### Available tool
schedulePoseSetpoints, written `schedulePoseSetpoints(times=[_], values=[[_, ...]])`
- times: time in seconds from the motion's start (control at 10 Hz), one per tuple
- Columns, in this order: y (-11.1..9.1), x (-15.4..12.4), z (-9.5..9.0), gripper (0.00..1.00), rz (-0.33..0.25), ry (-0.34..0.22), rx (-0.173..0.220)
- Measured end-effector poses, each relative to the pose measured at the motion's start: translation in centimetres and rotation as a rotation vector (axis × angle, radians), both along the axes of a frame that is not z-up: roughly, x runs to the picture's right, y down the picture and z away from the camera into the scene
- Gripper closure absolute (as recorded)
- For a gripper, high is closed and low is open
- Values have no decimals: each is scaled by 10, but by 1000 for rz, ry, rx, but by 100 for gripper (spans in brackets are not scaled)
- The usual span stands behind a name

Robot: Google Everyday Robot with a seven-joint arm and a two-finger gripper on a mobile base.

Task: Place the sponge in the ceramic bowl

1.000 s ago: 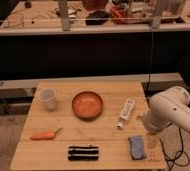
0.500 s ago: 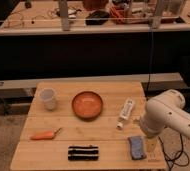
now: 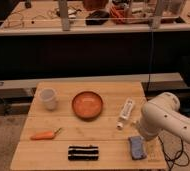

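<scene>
Rightward, jaws near sponge [image 3: 136, 147]; white tube [image 3: 126, 111] lies between sponge, ceramic bowl [image 3: 87, 105].

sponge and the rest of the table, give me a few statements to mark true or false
1. The sponge lies on the table near its front right corner. True.
2. The sponge is inside the ceramic bowl. False: it lies on the table, apart from the bowl.
3. The end effector is close above the sponge. True.
4. The white cup stands to the right of the bowl. False: it stands to its left.
</scene>
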State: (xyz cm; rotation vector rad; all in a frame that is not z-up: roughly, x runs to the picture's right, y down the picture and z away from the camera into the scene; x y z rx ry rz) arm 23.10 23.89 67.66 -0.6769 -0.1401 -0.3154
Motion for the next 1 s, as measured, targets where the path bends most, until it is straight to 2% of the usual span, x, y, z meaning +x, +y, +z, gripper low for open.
schedulePoseSetpoints(times=[1.0], values=[[30,7,3,20,-84,-79,-24]])
